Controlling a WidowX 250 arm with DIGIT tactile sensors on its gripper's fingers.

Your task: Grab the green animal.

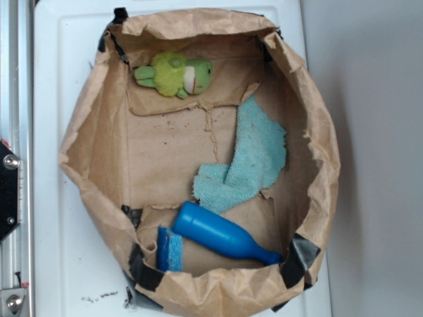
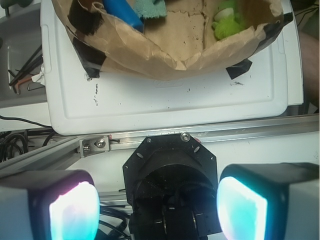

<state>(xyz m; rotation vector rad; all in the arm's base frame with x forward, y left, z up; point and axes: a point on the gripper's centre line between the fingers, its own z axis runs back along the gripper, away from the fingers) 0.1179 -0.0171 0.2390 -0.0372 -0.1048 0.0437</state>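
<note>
A low basket of crumpled brown paper (image 1: pixel 92 119), patched with black tape, is seen from above in the exterior view, standing on a white plastic tray (image 1: pixel 59 231). The green animal (image 1: pixel 174 74), a small fuzzy plush toy with a yellow-green body, darker green head and a white-and-red mouth patch, is lying on its side against the far wall of this basket, toward the left corner. A teal terry cloth (image 1: pixel 248 165) is draped near the right wall of the basket, well apart from the toy. A blue plastic bottle (image 1: pixel 221 236) is lying on its side along the near wall, and a small blue sponge-like piece (image 1: pixel 170 249) is placed just beside its base. No arm is shown in this view.

In the wrist view the basket (image 2: pixel 165 62) is seen only in part, at the top of the picture, and the toy (image 2: pixel 226 24) appears as a bright green patch inside it, partly cut off. The gripper (image 2: pixel 159 207), which is visible only here, is held outside the basket, over a metal rail (image 2: pixel 225 131) at the edge of the tray (image 2: pixel 175 105). Its two glowing fingers (image 2: pixel 75 212) are spread wide apart, and nothing is held between them.
</note>
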